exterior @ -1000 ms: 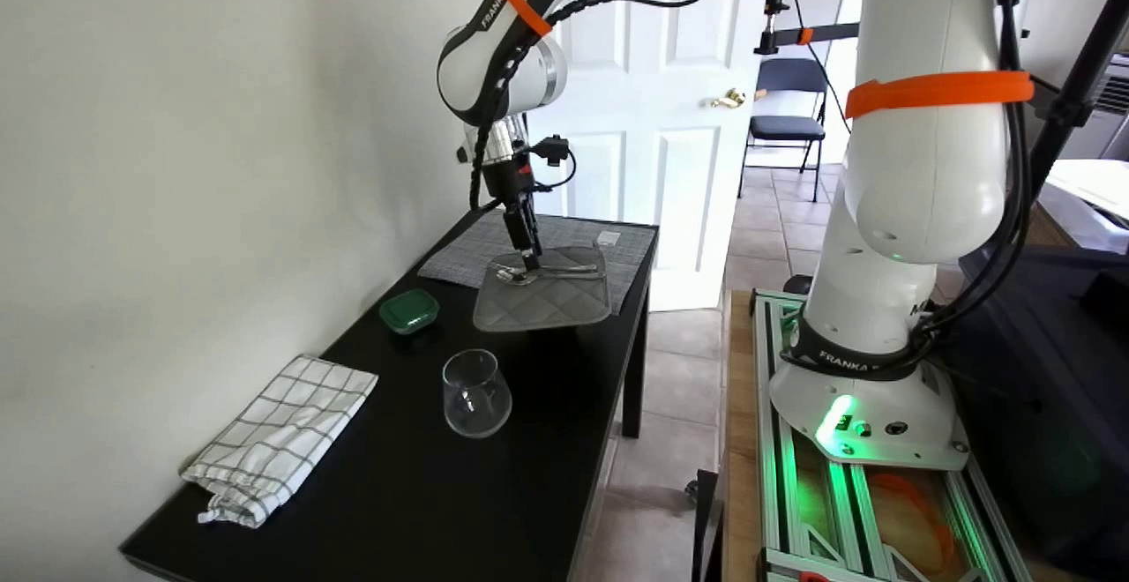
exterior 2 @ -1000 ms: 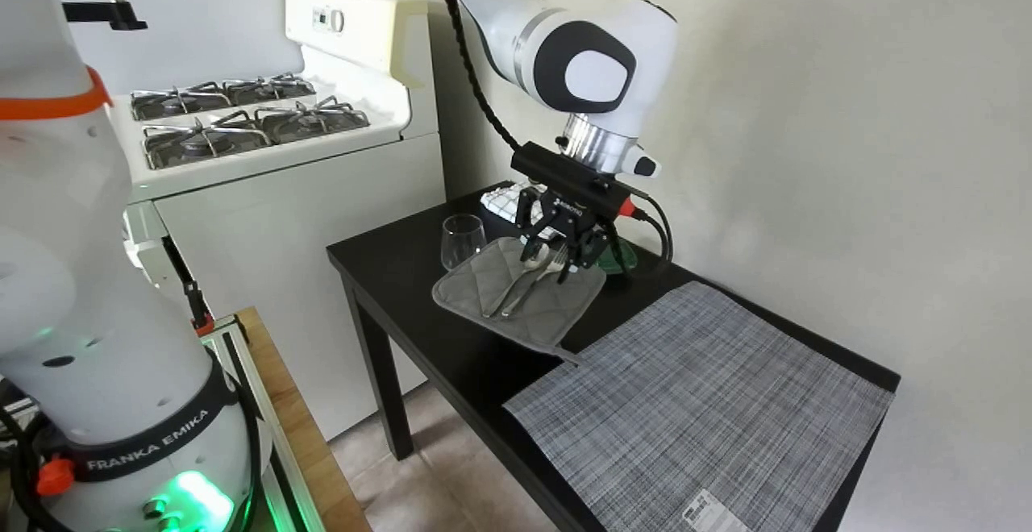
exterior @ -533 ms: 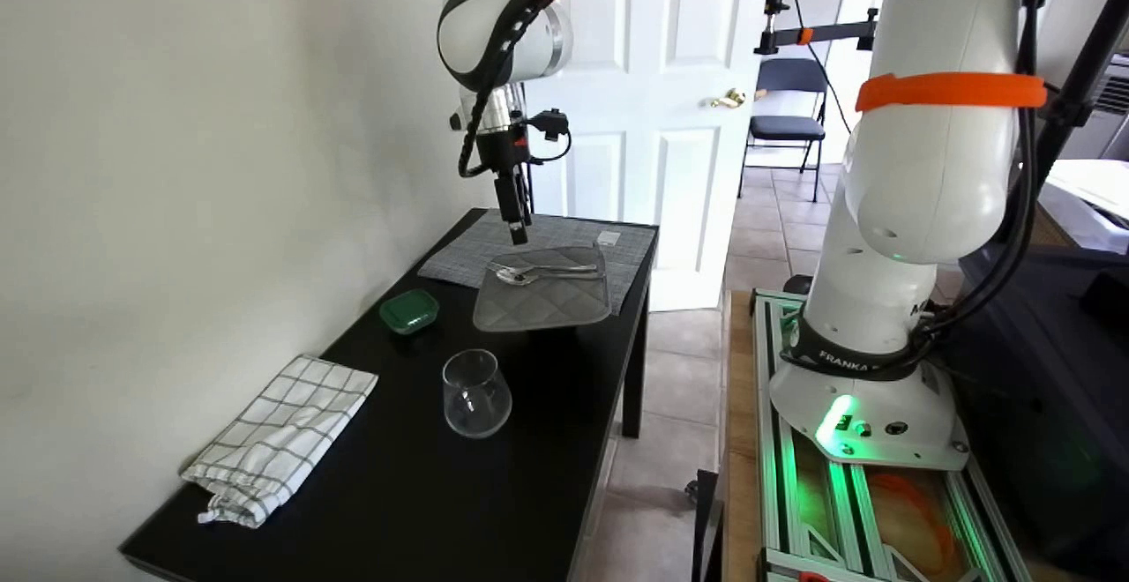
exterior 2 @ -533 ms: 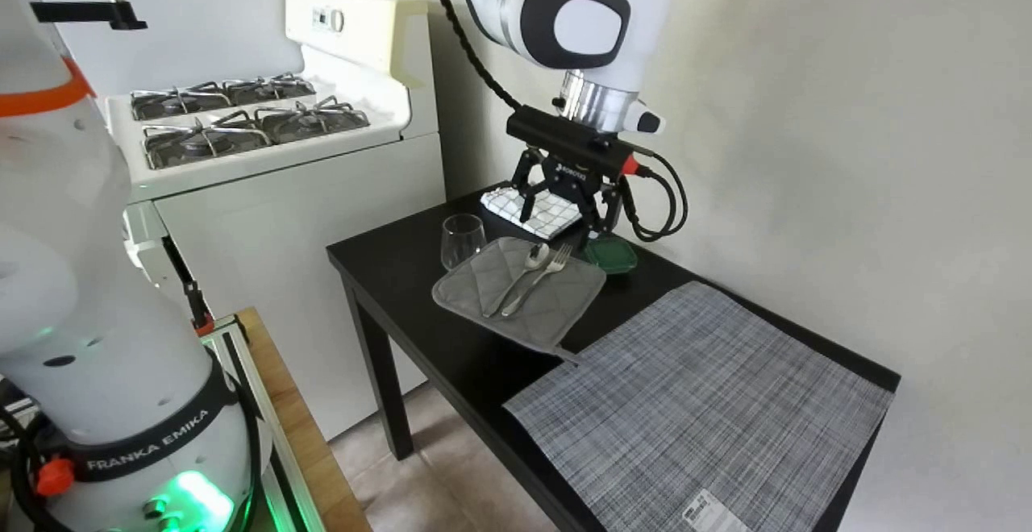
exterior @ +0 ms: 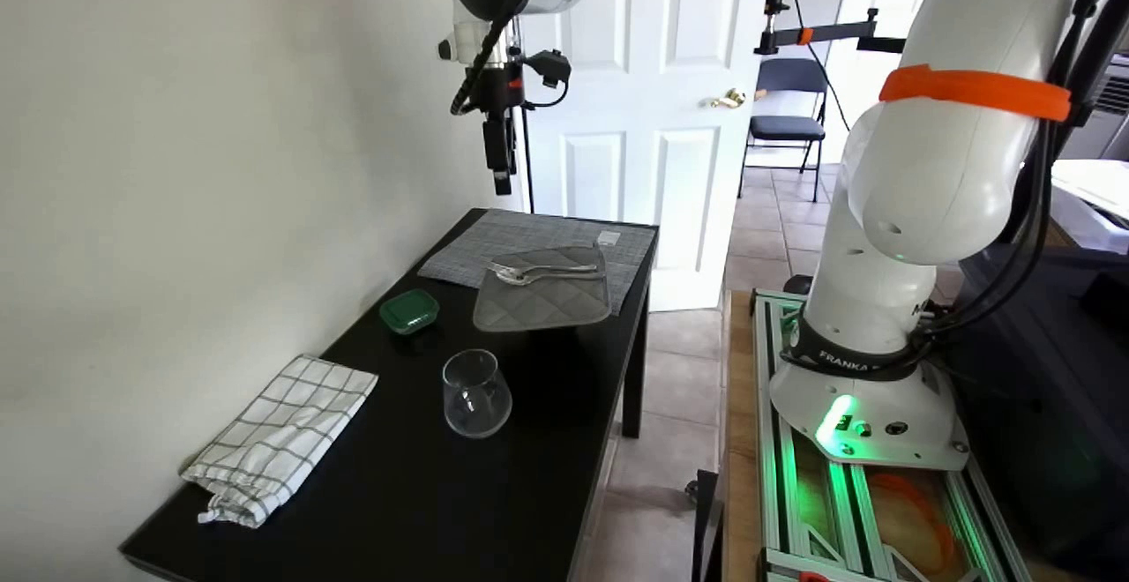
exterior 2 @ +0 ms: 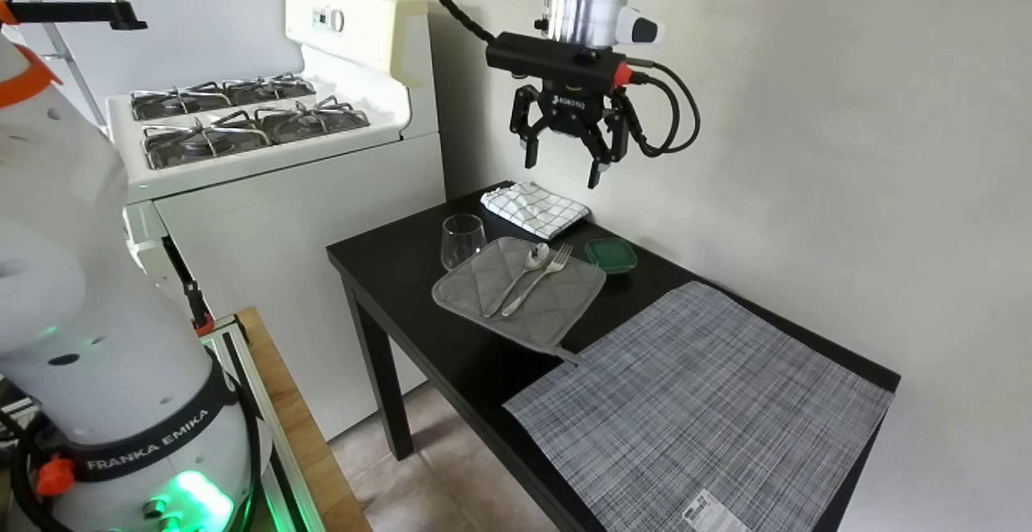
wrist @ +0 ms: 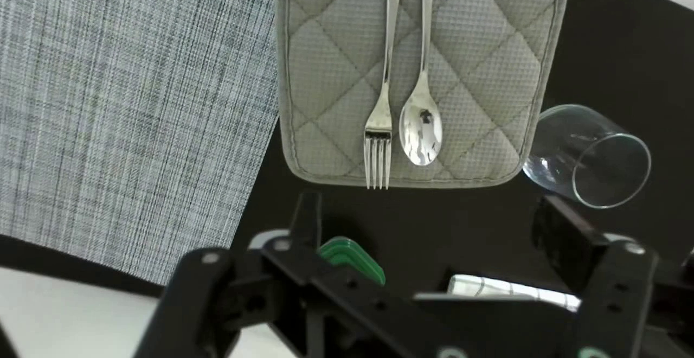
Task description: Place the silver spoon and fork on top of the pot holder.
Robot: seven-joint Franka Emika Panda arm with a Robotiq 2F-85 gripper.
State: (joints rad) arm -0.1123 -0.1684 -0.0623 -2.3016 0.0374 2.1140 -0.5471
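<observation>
The silver spoon point(wrist: 421, 97) and fork point(wrist: 383, 97) rest on the pot holder point(exterior 2: 472, 286), a grey quilted pad on the black bench point(exterior: 459, 503). The silver spoon and fork lie side by side, nearly parallel and slightly apart. In the wrist view the fork is at left and the silver spoon at right; both handles run past the top edge of that view, and the tines reach the border of the pot holder. In an exterior view each handle lies wholly on the pot holder. The gripper point(exterior 2: 562, 172) is released: its two fingers are spread wide apart and point downward, well above the bench and apart from the silver spoon and fork. A grey woven placemat point(exterior 2: 701, 403) lies flat at one end of the bench, its edge meeting that of the pot holder in the wrist view. A clear drinking glass point(exterior: 476, 397) stands upright near the pot holder. A small green container point(exterior: 409, 311) sits toward the wall point(exterior: 176, 212), and a folded white checkered towel point(exterior: 282, 436) lies farther along the same side. A white stove point(exterior 2: 298, 193) stands past the bench in an exterior view.
</observation>
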